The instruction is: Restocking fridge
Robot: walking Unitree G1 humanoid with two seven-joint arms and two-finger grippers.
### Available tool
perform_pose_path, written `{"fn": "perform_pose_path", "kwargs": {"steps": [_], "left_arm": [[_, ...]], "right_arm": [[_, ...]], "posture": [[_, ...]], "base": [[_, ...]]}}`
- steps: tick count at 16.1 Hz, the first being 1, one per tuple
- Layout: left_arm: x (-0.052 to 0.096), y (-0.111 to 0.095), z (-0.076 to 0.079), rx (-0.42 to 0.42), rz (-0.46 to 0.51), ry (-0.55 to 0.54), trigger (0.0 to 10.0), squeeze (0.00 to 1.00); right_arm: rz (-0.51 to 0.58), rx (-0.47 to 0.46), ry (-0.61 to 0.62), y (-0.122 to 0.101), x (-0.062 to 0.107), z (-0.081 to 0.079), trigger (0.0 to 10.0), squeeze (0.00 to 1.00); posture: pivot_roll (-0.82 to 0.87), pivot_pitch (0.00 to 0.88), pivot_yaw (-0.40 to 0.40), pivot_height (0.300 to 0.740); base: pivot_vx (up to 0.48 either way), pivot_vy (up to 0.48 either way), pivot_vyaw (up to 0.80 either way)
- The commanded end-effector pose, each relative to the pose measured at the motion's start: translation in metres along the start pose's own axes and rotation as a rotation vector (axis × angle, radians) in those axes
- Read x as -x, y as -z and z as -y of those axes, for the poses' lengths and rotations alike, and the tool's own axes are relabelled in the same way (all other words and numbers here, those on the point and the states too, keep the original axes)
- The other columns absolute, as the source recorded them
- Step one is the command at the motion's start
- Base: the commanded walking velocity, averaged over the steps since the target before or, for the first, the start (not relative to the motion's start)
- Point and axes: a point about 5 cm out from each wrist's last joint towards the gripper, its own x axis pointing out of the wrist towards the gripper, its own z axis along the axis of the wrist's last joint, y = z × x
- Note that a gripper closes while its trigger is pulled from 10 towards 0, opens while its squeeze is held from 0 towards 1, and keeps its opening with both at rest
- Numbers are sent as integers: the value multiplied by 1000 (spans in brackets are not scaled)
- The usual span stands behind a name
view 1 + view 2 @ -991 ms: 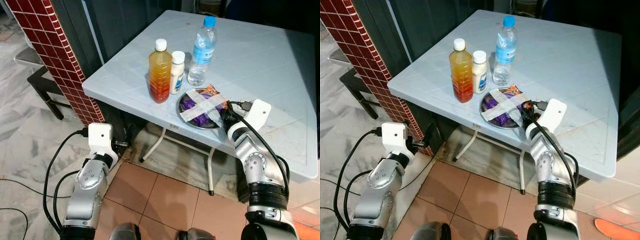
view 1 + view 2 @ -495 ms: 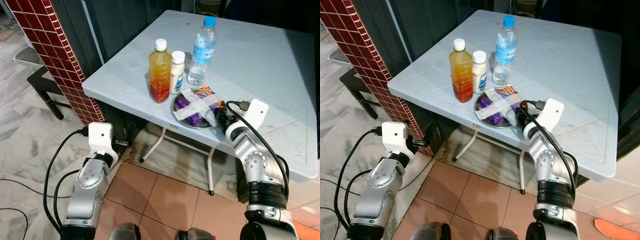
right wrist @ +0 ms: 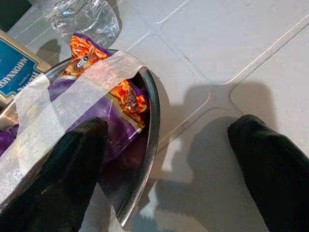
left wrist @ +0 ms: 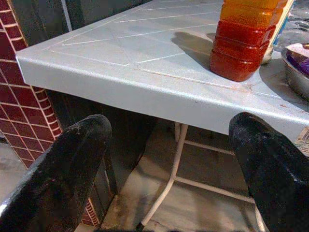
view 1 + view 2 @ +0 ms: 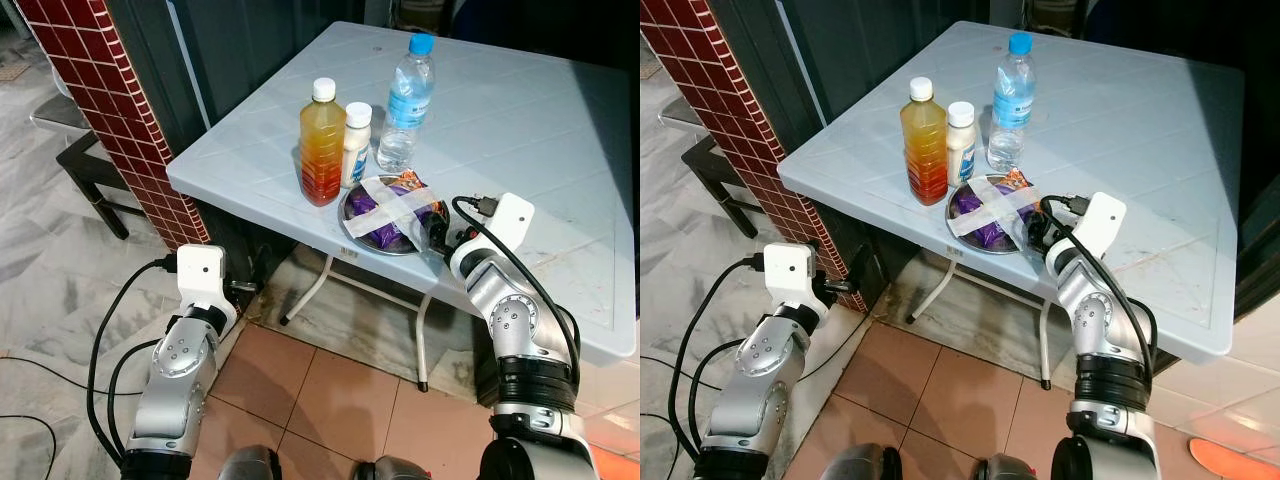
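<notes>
A steel bowl [image 5: 352, 212] holding a purple and orange snack packet [image 3: 116, 104] under crossed white tape stands near the front edge of the pale blue table [image 5: 520, 130]. Behind it stand an orange juice bottle [image 5: 320, 145], a small white mayonnaise bottle [image 5: 354, 145] and a blue-capped water bottle [image 5: 404, 105]. My right gripper [image 3: 169, 166] is open astride the bowl's right rim. One of its fingers [image 3: 72, 169] lies over the packet inside, the other on the tabletop outside. My left gripper [image 4: 169, 169] hangs open beside the table's left front corner.
A red brick pillar [image 5: 110, 100] and a dark bench [image 5: 85, 165] stand to the left. White folding legs [image 5: 330, 275] run under the table. Black cables [image 5: 100, 340] trail over the tiled floor by my left arm.
The bowl has slid a little left and back, closer to the bottles, with my right gripper following at its rim. The left arm has stayed in place.
</notes>
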Motion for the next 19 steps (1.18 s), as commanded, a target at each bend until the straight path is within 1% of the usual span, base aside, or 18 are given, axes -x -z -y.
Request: {"fn": "perform_pose_path", "kwargs": {"steps": [1,2,3,4,5,6,7,9,13,14,16,17,19], "left_arm": [[-1,-2,-2,-10,8,-4,10000,0],[-2,-2,-2,-10,8,-4,10000,0],[-2,-2,-2,-11,8,-4,10000,0],[-2,-2,-2,-11,8,-4,10000,0],[-2,-2,-2,-11,8,-4,10000,0],[-2,-2,-2,-11,8,-4,10000,0],[-2,-2,-1,-11,8,-4,10000,0],[-2,-2,-1,-10,9,-4,10000,0],[-3,-2,-1,-10,10,-4,10000,0],[-3,-2,0,-10,10,-3,10000,0],[-3,-2,-1,-11,9,-4,10000,0],[-3,-2,-1,-11,8,-4,10000,0],[-2,-2,0,-10,9,-3,10000,0]], "right_arm": [[-10,14,-25,1,2,-6,10000,1000],[-20,18,-23,2,2,-6,10000,1000],[-71,43,-15,8,1,-5,10000,969],[-83,49,-15,9,1,-4,10000,729],[-101,66,-16,10,0,-3,5529,0],[-117,85,-16,10,-1,0,314,0],[-125,104,-14,8,-2,3,0,0],[-124,120,-7,4,-3,7,0,0],[-126,132,-25,0,-7,4,0,0],[-129,132,-31,-2,-10,3,588,0],[-133,130,-47,-4,-12,0,5804,0],[-138,127,-62,-4,-14,-3,8980,0],[-139,135,-79,-5,-15,-6,9451,0]], "posture": [[38,51,44,740],[40,49,44,740],[40,49,44,740],[40,49,44,740],[41,46,43,740],[41,44,42,740],[40,43,39,740],[39,42,38,740],[43,43,38,740],[44,42,38,740],[46,42,39,740],[46,42,39,740],[48,44,36,740]], "base": [[0,0,0],[0,0,0],[0,0,0],[0,0,0],[0,0,0],[0,0,0],[0,0,0],[0,0,0],[0,0,0],[0,0,0],[0,0,0],[0,0,0],[0,0,0]]}}
